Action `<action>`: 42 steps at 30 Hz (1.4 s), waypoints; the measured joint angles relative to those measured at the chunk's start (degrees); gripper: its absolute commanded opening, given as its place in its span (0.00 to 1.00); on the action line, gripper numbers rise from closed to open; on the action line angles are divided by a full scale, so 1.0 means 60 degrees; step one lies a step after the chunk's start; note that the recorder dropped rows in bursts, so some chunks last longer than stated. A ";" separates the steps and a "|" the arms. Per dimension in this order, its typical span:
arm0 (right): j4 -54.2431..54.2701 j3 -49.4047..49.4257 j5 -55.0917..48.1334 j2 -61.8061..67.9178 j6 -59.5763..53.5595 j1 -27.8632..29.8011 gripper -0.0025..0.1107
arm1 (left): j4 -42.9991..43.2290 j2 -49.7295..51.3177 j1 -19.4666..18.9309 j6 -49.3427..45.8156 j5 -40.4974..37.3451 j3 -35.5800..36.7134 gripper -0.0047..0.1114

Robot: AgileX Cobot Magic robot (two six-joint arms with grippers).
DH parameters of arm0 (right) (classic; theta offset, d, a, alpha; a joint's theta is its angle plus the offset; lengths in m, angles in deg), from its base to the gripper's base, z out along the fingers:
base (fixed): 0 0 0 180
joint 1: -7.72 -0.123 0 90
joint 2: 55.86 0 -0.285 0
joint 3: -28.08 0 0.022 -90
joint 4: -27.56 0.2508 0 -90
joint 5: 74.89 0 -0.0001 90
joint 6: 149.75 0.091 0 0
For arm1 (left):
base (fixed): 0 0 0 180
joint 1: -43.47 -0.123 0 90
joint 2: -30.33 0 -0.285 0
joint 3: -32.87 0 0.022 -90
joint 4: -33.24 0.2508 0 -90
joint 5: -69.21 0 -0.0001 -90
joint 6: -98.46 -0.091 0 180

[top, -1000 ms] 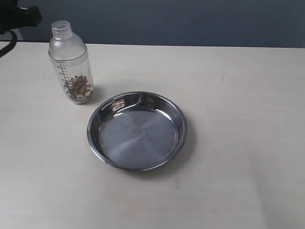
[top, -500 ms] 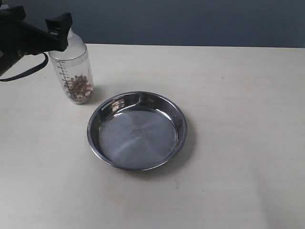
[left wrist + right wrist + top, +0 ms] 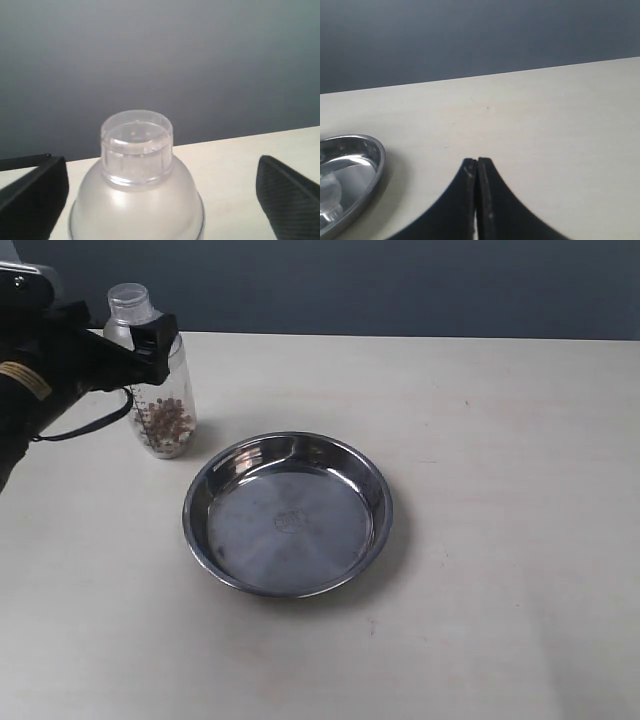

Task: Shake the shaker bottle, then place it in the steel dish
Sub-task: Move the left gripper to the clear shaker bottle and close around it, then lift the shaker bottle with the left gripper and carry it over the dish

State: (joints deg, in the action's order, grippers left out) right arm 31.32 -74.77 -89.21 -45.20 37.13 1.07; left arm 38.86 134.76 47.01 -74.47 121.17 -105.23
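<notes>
Bottle [image 3: 168, 422] upright at far left, btwn fingers [image 3: 35, 197] of left claw [image 3: 160, 195], spread wide round its shoulder; right claw [image 3: 477, 167] clenched.

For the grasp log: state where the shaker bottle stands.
Exterior view: the shaker bottle stands upright at far left, up-left of the steel dish, within the open left hand.
</notes>
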 measured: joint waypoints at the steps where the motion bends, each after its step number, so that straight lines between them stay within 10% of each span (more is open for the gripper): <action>1: 0.0000 0.0000 0.0000 0.0000 0.0000 0.0000 0.01 | 0.0062 0.0231 0.0000 -0.0001 0.0343 0.0000 0.89; 11: 0.0000 0.0000 0.0000 0.0000 0.0000 0.0000 0.01 | -0.0291 0.2432 0.0000 0.0386 0.2720 -0.0322 0.91; 34: 0.0000 0.0000 0.0000 0.0000 0.0000 0.0000 0.01 | -0.0336 0.4581 -0.0062 0.0527 0.2284 -0.1748 0.90; 42: 0.0000 0.0000 0.0000 0.0000 0.0000 0.0000 0.01 | -0.0936 0.4691 -0.0114 0.0527 0.2141 -0.1809 0.72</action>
State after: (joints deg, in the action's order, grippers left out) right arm 31.32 -74.77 -89.21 -45.20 37.13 1.07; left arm 33.24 162.90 46.33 -71.31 134.01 -116.09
